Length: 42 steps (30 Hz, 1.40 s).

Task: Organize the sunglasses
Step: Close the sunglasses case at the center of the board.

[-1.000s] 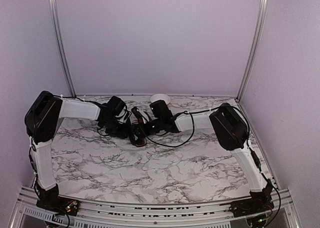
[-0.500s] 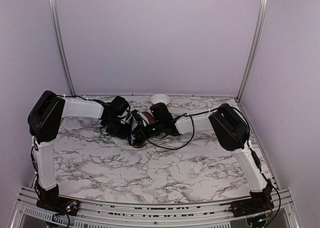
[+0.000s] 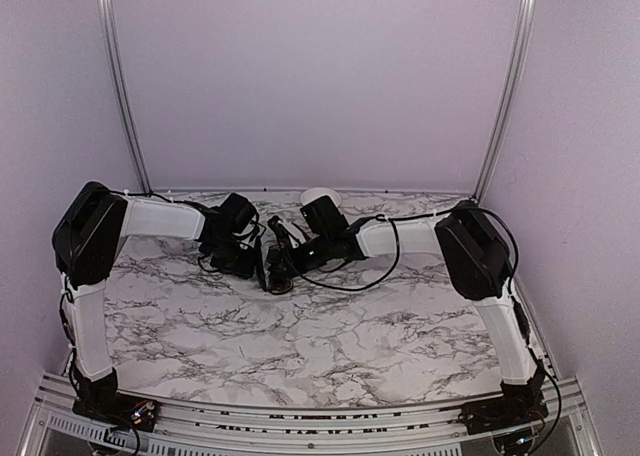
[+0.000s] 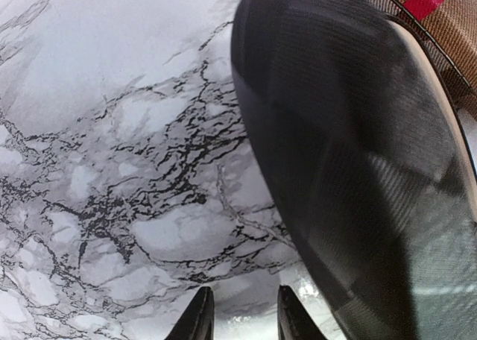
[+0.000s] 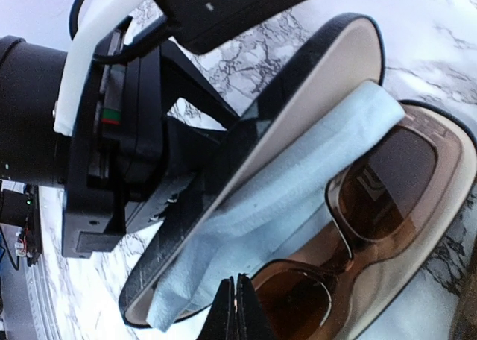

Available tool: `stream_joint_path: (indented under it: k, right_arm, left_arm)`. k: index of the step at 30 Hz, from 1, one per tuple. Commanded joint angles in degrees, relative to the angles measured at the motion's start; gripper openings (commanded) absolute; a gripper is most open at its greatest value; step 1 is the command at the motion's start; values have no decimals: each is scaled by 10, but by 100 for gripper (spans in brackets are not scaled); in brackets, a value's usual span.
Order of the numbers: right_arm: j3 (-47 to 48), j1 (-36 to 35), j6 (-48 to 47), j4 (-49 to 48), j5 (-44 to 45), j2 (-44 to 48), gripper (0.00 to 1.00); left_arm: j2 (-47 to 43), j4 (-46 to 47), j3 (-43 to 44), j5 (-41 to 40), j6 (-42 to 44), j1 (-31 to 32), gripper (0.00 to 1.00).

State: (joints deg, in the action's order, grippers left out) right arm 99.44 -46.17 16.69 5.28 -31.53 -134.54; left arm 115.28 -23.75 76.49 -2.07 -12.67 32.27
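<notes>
White marble surface [image 4: 112, 168], veined grey and black. Translucent brown sunglasses [image 5: 358, 228], with darker brown lenses. Black case [image 5: 328, 79], finely woven outside, cream inside. Pale blue cloth [image 5: 283, 198] in it. Brown case [image 4: 455, 19], woven-looking, with red stripe. White bowl [image 3: 318, 191] at far edge. Lilac walls [image 3: 320, 76]. Arms [image 3: 160, 216] white with black joints.

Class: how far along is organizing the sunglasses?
Done: the brown sunglasses lie inside the open black case. In hand: the left fingers stand beside its raised lid; the right fingers are shut, empty. Left: closing the case; the other pair isn't visible.
</notes>
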Motion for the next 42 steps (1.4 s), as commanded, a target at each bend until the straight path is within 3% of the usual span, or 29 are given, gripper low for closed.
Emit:
stream_joint_path:
  k: [1, 5, 12, 23, 42]
  right_arm:
    - [17, -4, -45, 86, 62, 41, 4]
    - [7, 4, -60, 111, 111, 60, 5]
    - [-29, 32, -58, 77, 122, 77, 5]
    - [12, 29, -63, 80, 136, 4, 4]
    - [51, -7, -33, 13, 59, -26, 3]
  left_arm:
    - [-3, -39, -11, -4, -9, 1, 30]
    - [-9, -40, -9, -5, -9, 0, 30]
    - [-13, -43, 0, -6, -6, 1, 30]
    - [-5, -63, 27, -11, -1, 2, 29]
    - [79, -148, 144, -56, 12, 38, 27]
